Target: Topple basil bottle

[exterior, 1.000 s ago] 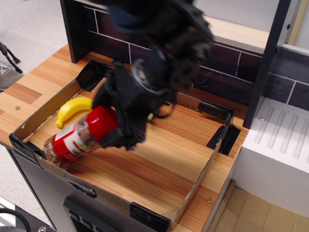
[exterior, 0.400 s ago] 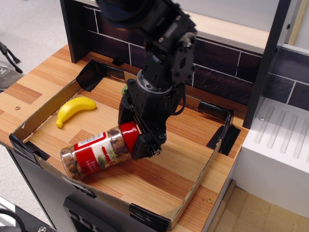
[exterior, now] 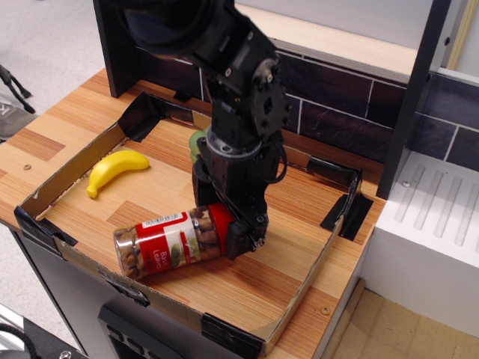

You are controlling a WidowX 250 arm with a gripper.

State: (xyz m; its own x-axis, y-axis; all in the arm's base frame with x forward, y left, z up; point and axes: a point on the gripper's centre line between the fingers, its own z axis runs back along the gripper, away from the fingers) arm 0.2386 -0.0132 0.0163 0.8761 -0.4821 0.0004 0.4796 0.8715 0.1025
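At 7 o'clock on worktop (exterior: 299, 217): clear red-lidded basil bottle (exterior: 168, 243) now flat, shifted right; gripper (exterior: 224, 224) clamped on lid. Toppled.

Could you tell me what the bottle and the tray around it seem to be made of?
The bottle looks like clear glossy plastic: its brownish contents show through, under a red lid. The tray wall looks like plain matte brown cardboard, taped black at the corners.

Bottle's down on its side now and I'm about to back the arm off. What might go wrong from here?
The basil bottle lies on its side with the gripper at its red lid; pulling away may drag or roll it. It sits close to the low cardboard front wall at the counter edge and might roll against it.
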